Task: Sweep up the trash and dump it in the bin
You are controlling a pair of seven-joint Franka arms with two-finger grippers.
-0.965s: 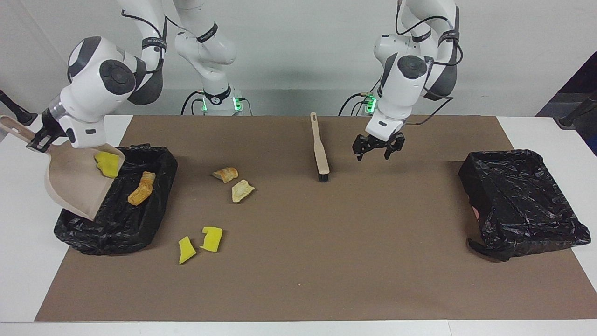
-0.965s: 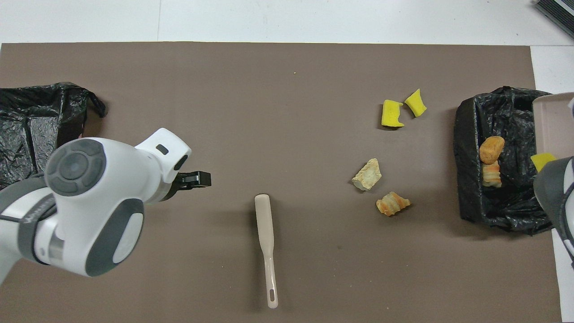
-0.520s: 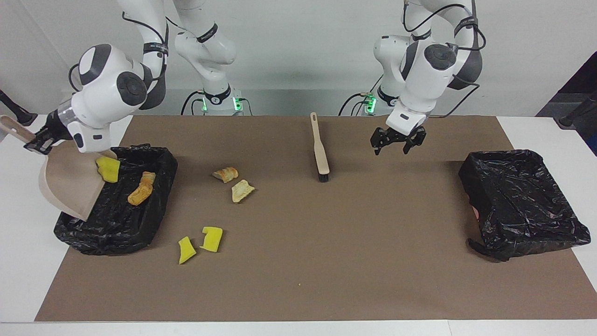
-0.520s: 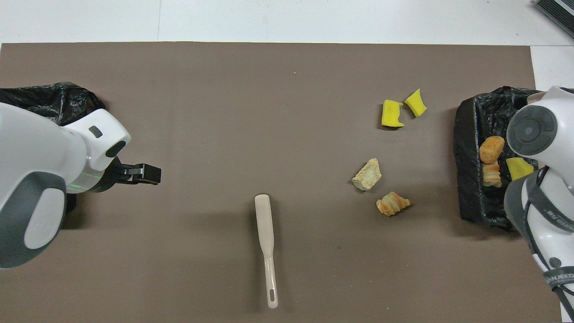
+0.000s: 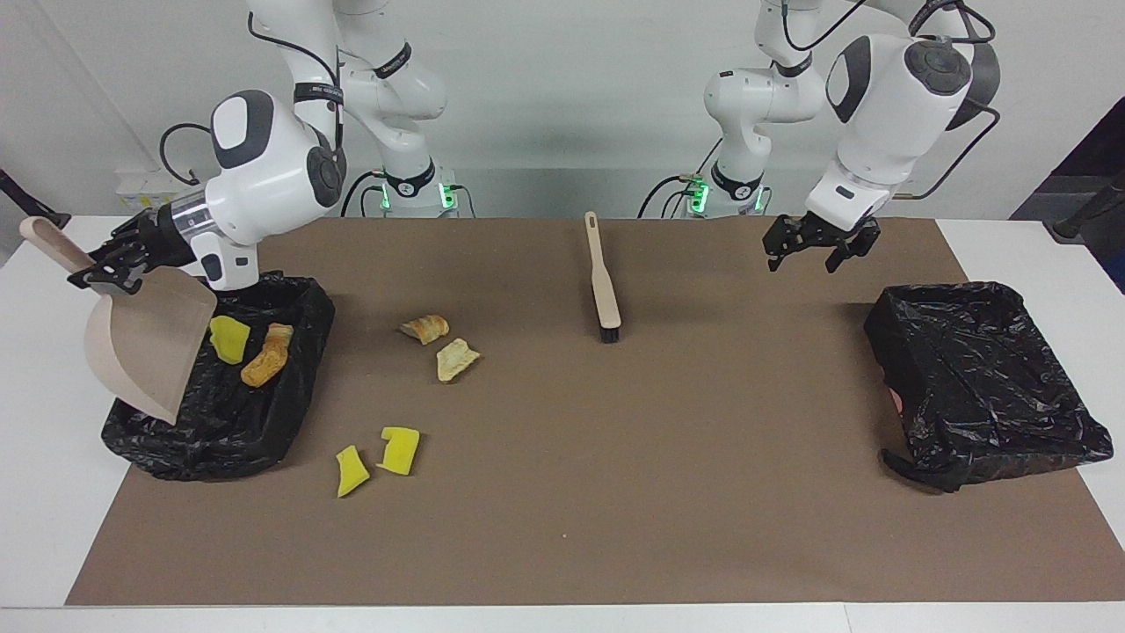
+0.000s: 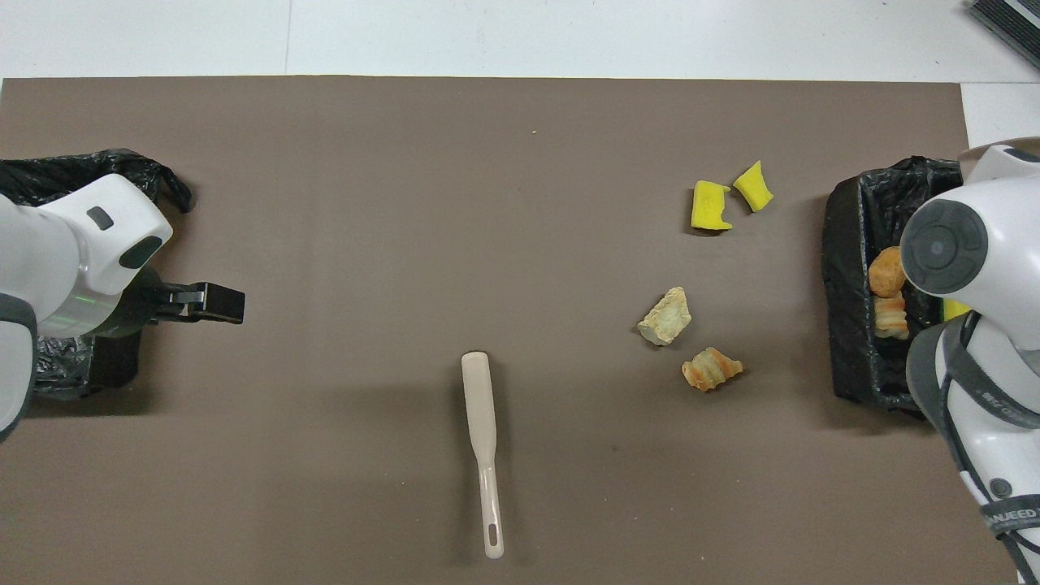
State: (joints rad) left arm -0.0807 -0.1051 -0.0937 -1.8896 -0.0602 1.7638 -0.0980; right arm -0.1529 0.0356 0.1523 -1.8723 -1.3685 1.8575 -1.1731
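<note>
My right gripper [image 5: 105,271] is clamped shut on the handle of the dustpan [image 5: 145,347]. The pan hangs tilted, lip down, over the bin [image 5: 299,286] at 9 o'clock in the facing view. My left gripper [image 5: 813,246] is fully open and empty, waiting over the mat [image 5: 615,492] at 2 o'clock.

Trash location:
- In the bin: one yellow chunk [image 5: 229,338] and two orange lumps [image 5: 264,360].
- On the mat, at 3 to 5 o'clock of the bin: two bread lumps [image 5: 439,343] and two yellow scraps [image 5: 378,459].

Handling: the scraps look light, soft and likely to roll or bounce. I judge sweeping better than pinching. The brush [image 5: 603,286] looks stiff; take it at mid-handle.

Hidden: in the overhead view my right arm covers the dustpan and most of the yellow chunk.
</note>
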